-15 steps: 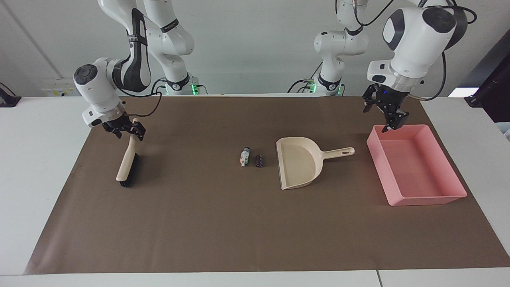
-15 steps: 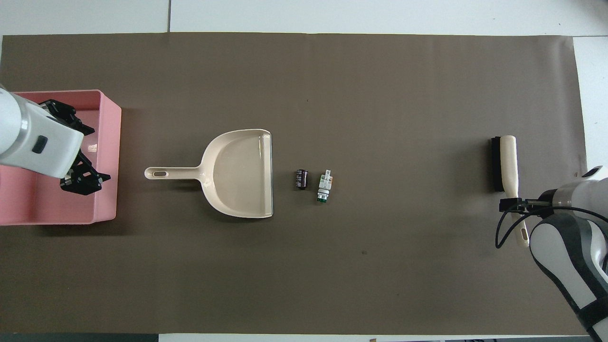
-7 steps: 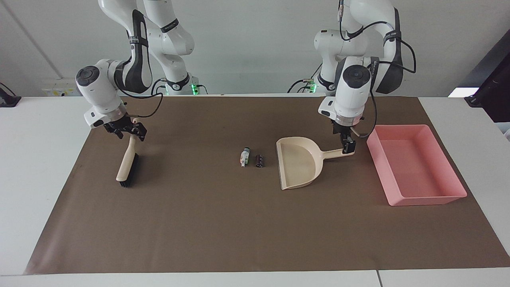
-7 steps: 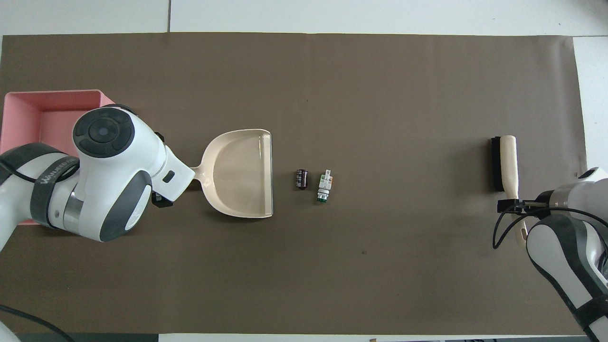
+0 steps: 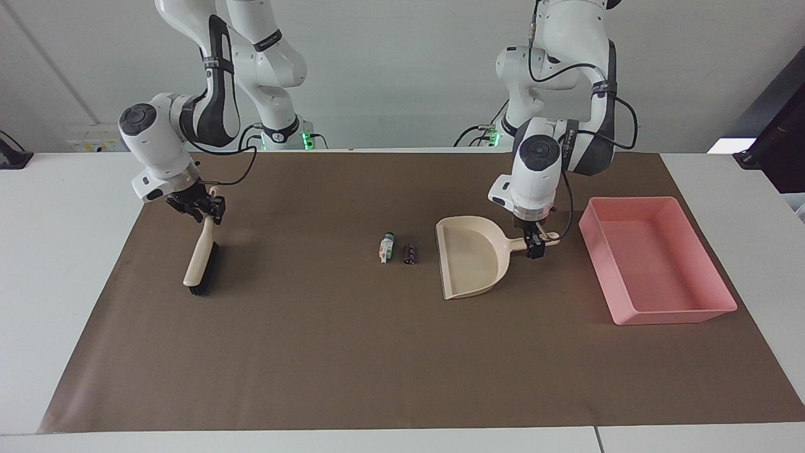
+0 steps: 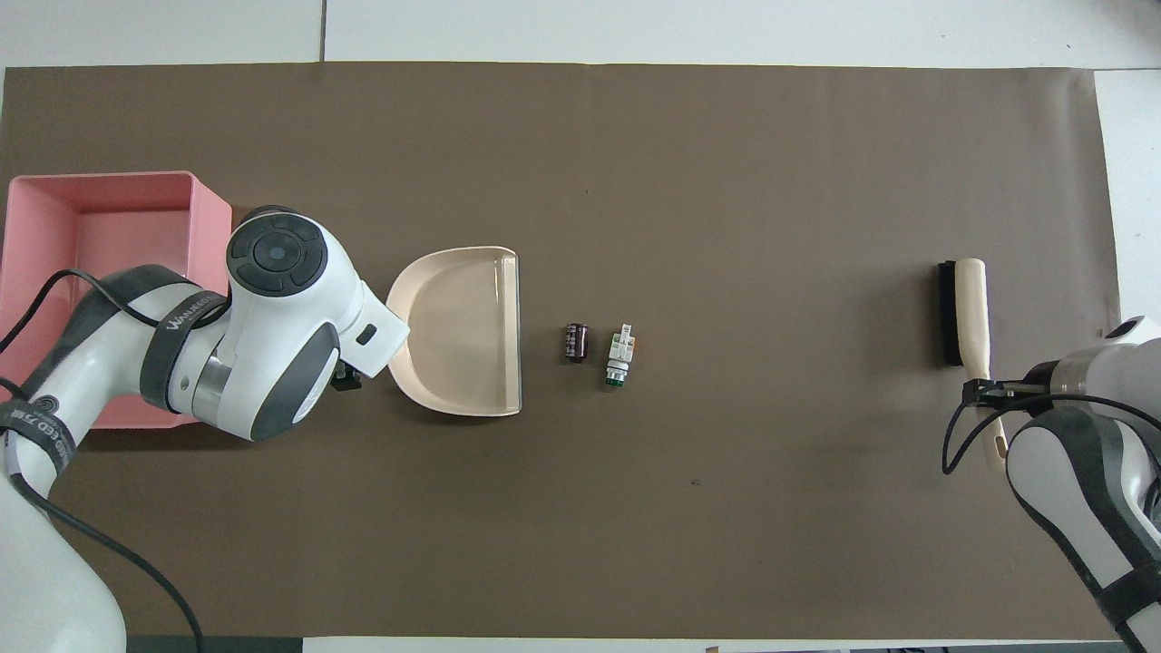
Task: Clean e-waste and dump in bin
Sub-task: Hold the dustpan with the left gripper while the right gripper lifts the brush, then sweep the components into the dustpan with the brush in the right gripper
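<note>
Two arms are now working at their tools at once. Since a second ago the left gripper has swung away from the pink bin at the right of the facing view and is now sitting low on the handle of the beige dustpan, just right of centre. Whether its fingers are pressing on that handle or standing apart I cannot tell. At the upper left of that view the right gripper is staying where it was, at the top of the brush handle, though whether it is pinching it yet or still closing on it I cannot tell, with the bristles resting on the brown mat.

The e-waste is lying untouched at the centre of the frame: the white cylinder and the dark cylinder, side by side just off the dustpan's open mouth. The bin is holding nothing.

The change suggests sweeping is about to begin, with the pan braced while the brush is pushing the pieces in.
</note>
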Tool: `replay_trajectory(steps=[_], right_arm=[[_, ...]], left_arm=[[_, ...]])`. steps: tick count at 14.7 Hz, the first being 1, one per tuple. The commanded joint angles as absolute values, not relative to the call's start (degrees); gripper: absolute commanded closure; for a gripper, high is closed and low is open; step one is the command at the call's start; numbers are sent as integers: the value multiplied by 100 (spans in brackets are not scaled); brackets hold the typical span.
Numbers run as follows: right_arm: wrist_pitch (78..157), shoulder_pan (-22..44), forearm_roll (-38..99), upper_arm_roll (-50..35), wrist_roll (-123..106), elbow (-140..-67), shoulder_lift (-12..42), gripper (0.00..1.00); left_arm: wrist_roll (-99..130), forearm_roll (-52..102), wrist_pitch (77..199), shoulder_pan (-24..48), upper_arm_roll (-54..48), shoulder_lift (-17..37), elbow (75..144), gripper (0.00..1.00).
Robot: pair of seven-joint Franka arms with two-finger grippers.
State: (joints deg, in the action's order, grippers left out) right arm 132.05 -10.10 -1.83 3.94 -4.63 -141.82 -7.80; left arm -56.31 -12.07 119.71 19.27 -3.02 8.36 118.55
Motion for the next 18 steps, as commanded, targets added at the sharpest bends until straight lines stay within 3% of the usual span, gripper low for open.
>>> replay_trajectory(steps=[1, 5, 9, 10, 11, 12, 14, 18], right_arm=[[13052, -1028, -97, 352, -685, -14054, -729, 100], [12807, -993, -88, 308, -694, -13923, -791, 100], [11551, -99, -97, 299, -616, -13036, -817, 100], [11505, 199, -105, 299, -380, -12965, -809, 100], [11505, 454, -158, 299, -160, -12964, -809, 100], [11505, 727, -167, 299, 112, -12964, -817, 100], [11505, 1412, -167, 299, 1067, -12990, -826, 100], [11654, 2800, -167, 290, 2704, -13008, -660, 100]], left_arm=[[-5423, -1336, 12155, 2074, -211, 817, 11962, 11], [-5405, -1336, 12155, 2074, -211, 809, 11988, 21], [-5283, -1484, 12243, 2162, -211, 914, 12024, 26], [-5204, -1598, 12269, 2162, -211, 931, 11989, 32], [-5081, -1626, 12278, 2162, -220, 932, 11971, 46], [-5054, -1635, 12270, 2162, -220, 940, 11953, 74], [-5045, -1644, 12261, 2162, -220, 914, 11944, 96], [-5062, -1643, 11551, 2171, -229, 861, 11410, 100]])
